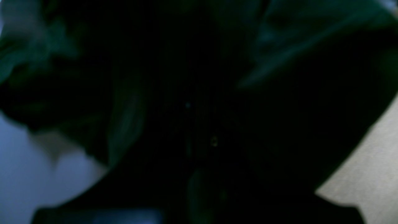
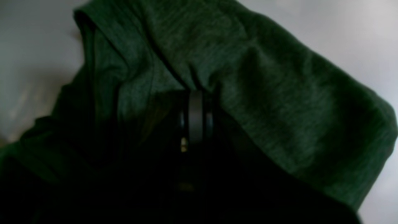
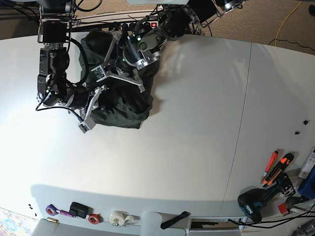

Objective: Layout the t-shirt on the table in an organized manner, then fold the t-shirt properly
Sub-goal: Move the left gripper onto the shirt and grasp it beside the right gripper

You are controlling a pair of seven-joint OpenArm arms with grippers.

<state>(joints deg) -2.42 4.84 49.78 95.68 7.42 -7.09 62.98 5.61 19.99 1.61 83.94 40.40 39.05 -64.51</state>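
A broad, smooth white desk (image 3: 197, 98) with a thin dark seam running front to back fills the base view. Near its far left part lies the dark green, faintly heathered cotton t-shirt (image 3: 120, 105), bunched in a rumpled heap, with both arms over it. The right tool (image 3: 87, 114) sits at the heap's left edge, its jaws pressed together, and in the right wrist view green folds are gathered at its tip, so it pinches the cloth. The left tool (image 3: 118, 76) moves above the heap's upper part, pressed together too; its wrist view is dark, cloth-filled and blurred, so a grip cannot be confirmed. Along the desk's near edge are tape rolls (image 3: 118, 218); at the right, orange-handled cutters (image 3: 275, 167) and a dark power drill (image 3: 258, 201). Brown carpet (image 3: 266, 19) shows beyond.
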